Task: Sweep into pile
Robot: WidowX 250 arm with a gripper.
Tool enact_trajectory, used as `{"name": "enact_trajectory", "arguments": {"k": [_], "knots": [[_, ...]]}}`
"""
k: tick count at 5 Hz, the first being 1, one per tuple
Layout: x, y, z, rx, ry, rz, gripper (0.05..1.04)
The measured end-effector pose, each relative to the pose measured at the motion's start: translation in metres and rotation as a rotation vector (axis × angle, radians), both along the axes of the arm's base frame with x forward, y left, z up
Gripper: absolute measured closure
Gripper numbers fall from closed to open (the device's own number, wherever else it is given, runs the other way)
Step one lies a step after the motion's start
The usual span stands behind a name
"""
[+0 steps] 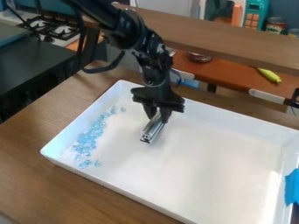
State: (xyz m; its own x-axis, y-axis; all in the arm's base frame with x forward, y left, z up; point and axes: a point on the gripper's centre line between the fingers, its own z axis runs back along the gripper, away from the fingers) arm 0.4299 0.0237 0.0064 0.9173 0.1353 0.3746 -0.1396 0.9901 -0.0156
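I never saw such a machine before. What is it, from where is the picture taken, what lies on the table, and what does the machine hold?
The machine is a black robot arm, coming in from the top of the picture. A fixed camera looks down at a slant on the work.

On the wooden table stands a large white tray. Inside it, small light-blue pieces lie in a loose band near the picture's left side. Blue tape is on the tray's right edge.

At the arm's end is the gripper; its two jaws hold a short metal bar. The bar probably serves to sweep the pieces into a pile.
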Motion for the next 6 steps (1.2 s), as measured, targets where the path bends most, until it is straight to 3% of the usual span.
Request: {"name": "enact_trajectory", "arguments": {"k": [3, 5, 6], "knots": [[-0.005, 0.028, -0.010, 0.032, -0.060, 0.157, 0.726], [-0.023, 0.049, -0.011, -0.011, -0.030, 0.538, 0.726], [-0.037, 0.052, -0.011, -0.066, -0.006, 0.688, 0.726]]}}
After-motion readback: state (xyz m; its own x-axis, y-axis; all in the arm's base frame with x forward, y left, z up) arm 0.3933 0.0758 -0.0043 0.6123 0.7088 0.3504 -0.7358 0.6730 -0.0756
